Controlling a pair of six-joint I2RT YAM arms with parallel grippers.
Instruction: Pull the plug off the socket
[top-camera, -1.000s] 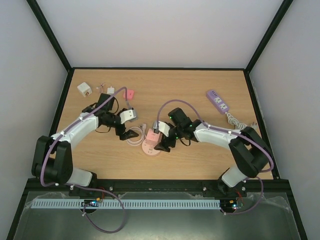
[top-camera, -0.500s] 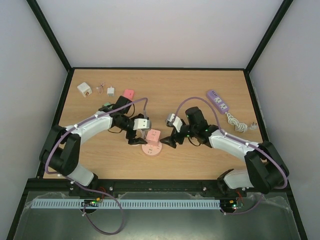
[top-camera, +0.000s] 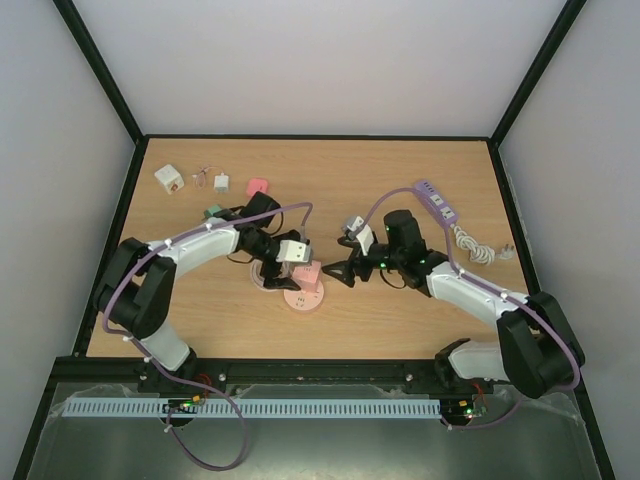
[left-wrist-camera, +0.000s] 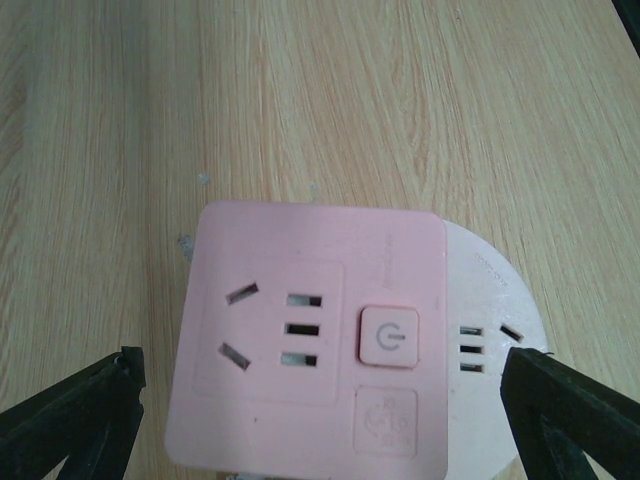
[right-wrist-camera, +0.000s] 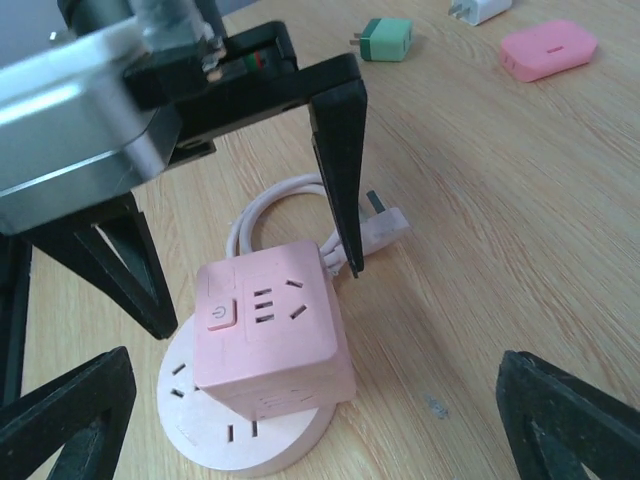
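Top external view, pink socket mid-table, left gripper straddling the socket's block, fingers spread wide, right gripper just right of socket, fingers wide apart, gripping nothing, coiled cable beside socket

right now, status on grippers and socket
Left gripper open, straddling the socket block. Right gripper open, empty, facing it. No plug seen in visible outlets; coiled cable behind.

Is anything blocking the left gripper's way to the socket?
Nothing visible. The left gripper is open and straddles the socket; the cable lies coiled beside it on the table.
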